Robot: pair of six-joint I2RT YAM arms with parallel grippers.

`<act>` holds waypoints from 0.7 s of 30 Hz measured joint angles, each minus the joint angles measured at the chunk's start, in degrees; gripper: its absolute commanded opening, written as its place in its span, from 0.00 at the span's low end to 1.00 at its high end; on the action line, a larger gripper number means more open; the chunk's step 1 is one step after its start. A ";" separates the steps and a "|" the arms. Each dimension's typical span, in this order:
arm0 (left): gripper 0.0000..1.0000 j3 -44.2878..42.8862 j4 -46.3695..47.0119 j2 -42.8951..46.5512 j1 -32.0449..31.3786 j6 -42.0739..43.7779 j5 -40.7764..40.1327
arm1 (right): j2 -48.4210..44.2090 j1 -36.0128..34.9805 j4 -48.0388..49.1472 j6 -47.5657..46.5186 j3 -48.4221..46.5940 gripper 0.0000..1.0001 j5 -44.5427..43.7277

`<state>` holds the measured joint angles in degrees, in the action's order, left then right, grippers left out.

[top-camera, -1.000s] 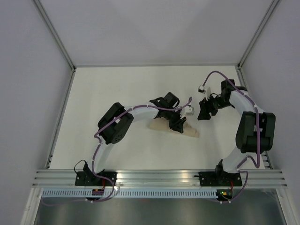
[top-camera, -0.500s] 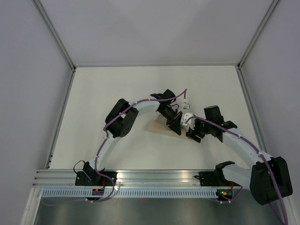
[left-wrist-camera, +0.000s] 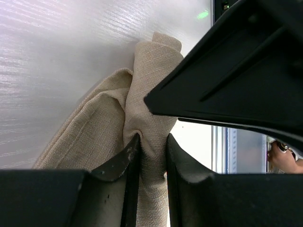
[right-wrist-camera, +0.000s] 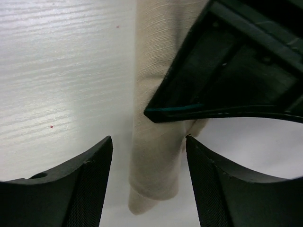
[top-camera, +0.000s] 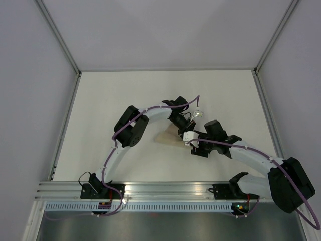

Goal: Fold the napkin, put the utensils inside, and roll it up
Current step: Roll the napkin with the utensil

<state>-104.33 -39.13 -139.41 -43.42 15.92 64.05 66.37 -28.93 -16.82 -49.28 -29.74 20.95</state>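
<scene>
The beige napkin (top-camera: pixel 166 136) lies folded but still spread out on the white table, only its right part covered by the two wrists. My left gripper (left-wrist-camera: pixel 152 144) is shut on a fold of the napkin (left-wrist-camera: pixel 142 94), the cloth bunched tight between its fingers. In the top view the left gripper (top-camera: pixel 184 131) sits at the napkin's right part. My right gripper (right-wrist-camera: pixel 149 142) is open, its fingers on either side of the folded end of the napkin (right-wrist-camera: pixel 154 156) without touching it. In the top view the right gripper (top-camera: pixel 192 145) is just in front of the left one. The utensils are hidden.
The two wrists are crowded together; the right gripper's dark body (left-wrist-camera: pixel 236 71) fills the left wrist view's upper right. The left gripper's housing (right-wrist-camera: pixel 236 61) hangs over the napkin in the right wrist view. Grey walls enclose the table (top-camera: pixel 110 100); an aluminium rail (top-camera: pixel 165 188) runs along its front.
The right arm swung from the back right down to the napkin's right end, next to the left gripper. The left gripper stayed nearly in place, still clamped on the cloth.
</scene>
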 measured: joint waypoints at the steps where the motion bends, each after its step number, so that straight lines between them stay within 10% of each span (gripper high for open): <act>1: 0.02 -0.02 -0.02 -0.02 0.00 -0.04 0.00 | 0.59 -0.72 0.63 0.02 0.59 0.67 -0.63; 11: 0.34 -0.11 0.15 0.15 0.04 -0.52 -0.83 | 5.14 -2.25 5.95 0.04 1.97 0.22 -4.81; 21: 0.43 10.54 12.31 10.78 2.58 -6.51 -9.88 | 8.63 -2.29 1.64 0.04 -2.23 0.14 -5.16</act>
<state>-93.80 -26.83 -128.64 -40.84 9.41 54.17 75.00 -31.22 -15.18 -49.23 -31.97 15.79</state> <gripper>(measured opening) 0.424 0.329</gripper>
